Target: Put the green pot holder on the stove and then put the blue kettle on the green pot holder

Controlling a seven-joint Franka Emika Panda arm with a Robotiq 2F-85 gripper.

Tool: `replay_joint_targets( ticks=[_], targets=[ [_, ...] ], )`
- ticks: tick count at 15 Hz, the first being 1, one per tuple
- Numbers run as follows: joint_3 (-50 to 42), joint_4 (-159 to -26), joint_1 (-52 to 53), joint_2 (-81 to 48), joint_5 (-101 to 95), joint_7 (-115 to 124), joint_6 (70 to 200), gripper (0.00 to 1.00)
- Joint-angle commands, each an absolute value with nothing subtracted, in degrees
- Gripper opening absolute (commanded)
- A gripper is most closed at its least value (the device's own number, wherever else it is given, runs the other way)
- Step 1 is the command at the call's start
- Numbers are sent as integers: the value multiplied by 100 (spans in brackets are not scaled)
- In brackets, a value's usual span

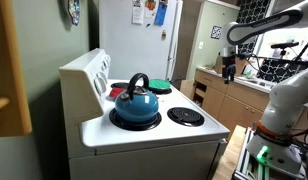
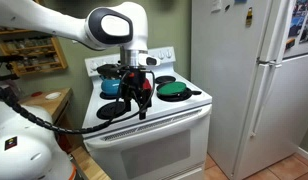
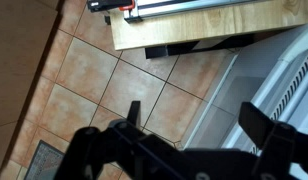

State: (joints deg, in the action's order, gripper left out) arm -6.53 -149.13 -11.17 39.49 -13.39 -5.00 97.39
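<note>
Lying flat on a far burner of the stove [image 1: 159, 132], the pot holder [image 2: 174, 90] is seen well apart from the pincer [image 3: 199, 125]. The pincer's 2 fingers [image 3: 134, 112] are spread with nothing between them, and tiled floor is seen below in the wrist view. The kettle [image 1: 135, 103] stands upright on another burner near the back panel.

The holder is judged thin, light and limp, so a pinch at its rim is advised, and drooping is expected. The kettle is judged rigid, smooth and possibly heavy. Its arched handle should be taken at the top, where swinging is least likely.
</note>
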Motion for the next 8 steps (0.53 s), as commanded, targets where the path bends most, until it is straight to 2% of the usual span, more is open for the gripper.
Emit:
replay_joint_targets(
  ticks=[1, 6, 8],
  targets=[
    [-728, -14904, -1024, 3952, -1377, -454, 9718, 100],
    [-728, -14904, -1024, 3950, -1377, -454, 9718, 100],
    [-699, -14939, -890, 3815, -818, -169, 9693, 100]
  ],
)
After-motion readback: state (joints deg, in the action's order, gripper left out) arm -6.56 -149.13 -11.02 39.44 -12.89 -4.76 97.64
